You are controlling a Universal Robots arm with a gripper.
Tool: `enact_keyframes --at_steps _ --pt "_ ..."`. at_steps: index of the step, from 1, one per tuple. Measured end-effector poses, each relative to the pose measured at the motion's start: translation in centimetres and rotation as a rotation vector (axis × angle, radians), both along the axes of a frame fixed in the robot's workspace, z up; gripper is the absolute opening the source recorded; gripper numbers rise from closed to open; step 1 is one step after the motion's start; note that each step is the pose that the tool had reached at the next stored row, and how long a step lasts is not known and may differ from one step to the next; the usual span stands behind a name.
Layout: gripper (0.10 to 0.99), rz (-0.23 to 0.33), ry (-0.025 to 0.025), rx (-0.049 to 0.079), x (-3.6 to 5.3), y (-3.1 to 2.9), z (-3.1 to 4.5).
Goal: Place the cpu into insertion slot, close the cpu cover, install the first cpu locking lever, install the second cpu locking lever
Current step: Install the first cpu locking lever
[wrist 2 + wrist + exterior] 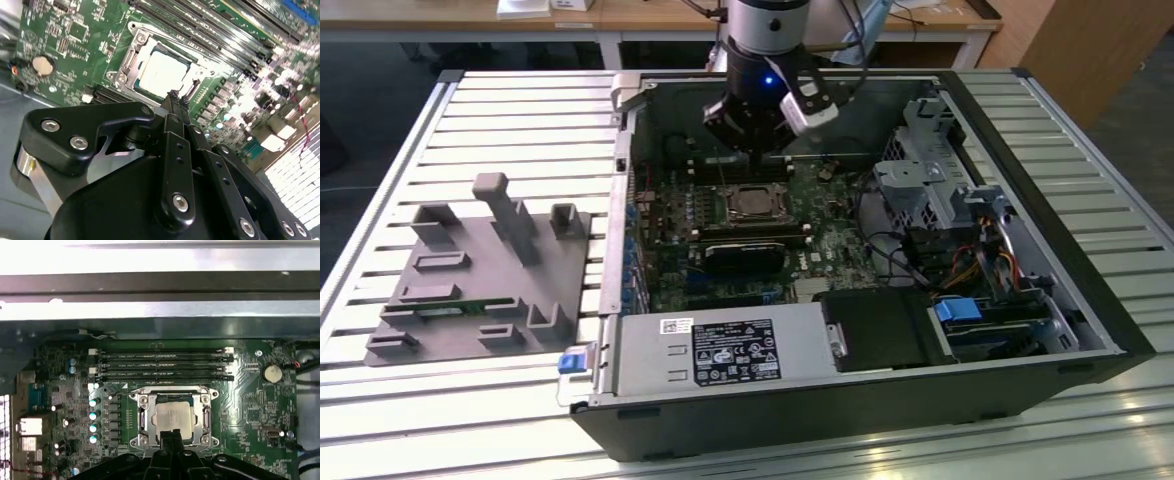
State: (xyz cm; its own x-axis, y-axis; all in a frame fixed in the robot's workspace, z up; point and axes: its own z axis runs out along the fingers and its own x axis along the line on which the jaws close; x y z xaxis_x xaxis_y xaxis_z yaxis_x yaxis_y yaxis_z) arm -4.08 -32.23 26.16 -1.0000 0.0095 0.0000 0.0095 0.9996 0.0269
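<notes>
We look into an open desktop computer case [854,415] lying on a slatted metal table [480,100]. The cpu [172,416] sits flat in the insertion slot [172,389] on the green motherboard [250,410], just beside four long black memory slots [165,365]. The cpu cover [142,420] lies as a silvery frame around the chip; we cannot tell whether it is latched down. The gripper [170,436] hangs over the socket's edge, its two thin black fingers [172,130] pressed together with nothing between them. In both wrist views the tips hide part of the socket's rim, and we cannot tell whether they touch it. In the exterior view the arm is cut off at the frame's upper edge. Faint marks on the chip's top and a white label on the power supply [734,352] are too small to read. A grey fixture block [480,270] rests on the table at the exterior view's left.
</notes>
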Motion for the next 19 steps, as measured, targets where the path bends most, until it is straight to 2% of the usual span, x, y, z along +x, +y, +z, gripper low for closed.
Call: enact_keyframes --at_steps 4,10,19 --pt "0.106 0.017 -0.0012 0.006 -0.4 0.0 -0.05" --pt "0.106 0.018 -0.0074 0.007 -2.24 0.0 -0.09" --pt "0.106 0.018 -0.0112 0.007 -3.04 0.0 -0.15"
